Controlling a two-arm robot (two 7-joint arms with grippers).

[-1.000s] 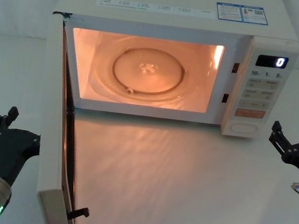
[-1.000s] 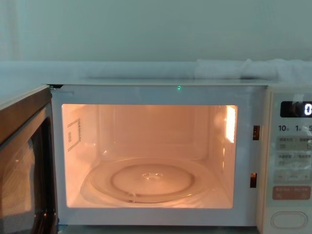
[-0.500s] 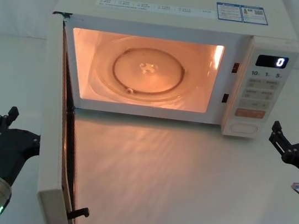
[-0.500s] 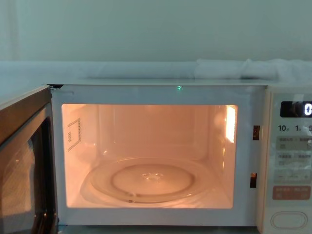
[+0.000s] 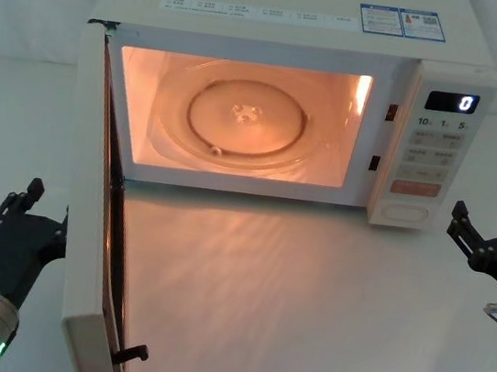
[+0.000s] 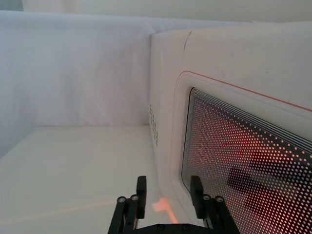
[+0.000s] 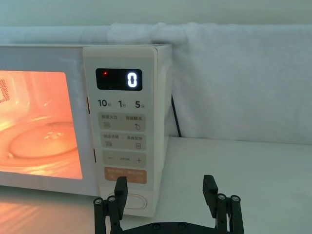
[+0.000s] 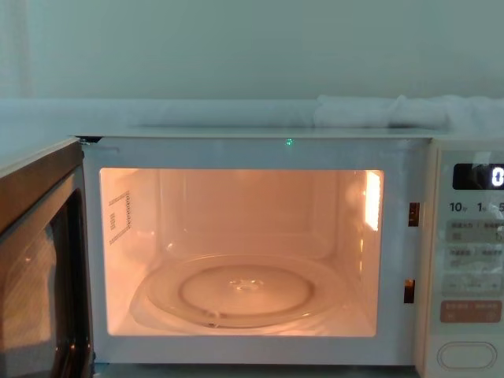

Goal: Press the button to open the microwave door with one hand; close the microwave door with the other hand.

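The microwave door (image 5: 86, 219) stands swung wide on its left hinge, jutting toward the robot over the white counter (image 5: 308, 287), with the cavity lit orange and the glass turntable (image 5: 240, 115) bare inside. The left gripper (image 5: 27, 210) sits just beside the door's outer face, its jaws spread with nothing between them; in the left wrist view the gripper (image 6: 168, 195) points along the cream panel, close to the dotted dark window (image 6: 243, 146) and its thin pink outline. The right gripper (image 5: 492, 234), jaws likewise spread and empty, hangs off to the right of the keypad panel, near but clear of the button (image 5: 409, 212). The opening half looks done, so closing is what remains. The likely trouble: a push landing near the hinge, or glancing off the smooth panel, would slide rather than swing the door, and too weak a shove could leave the latch hooks (image 5: 132, 352) short of catching. A hard shove might nudge the whole oven backward on the slick counter.
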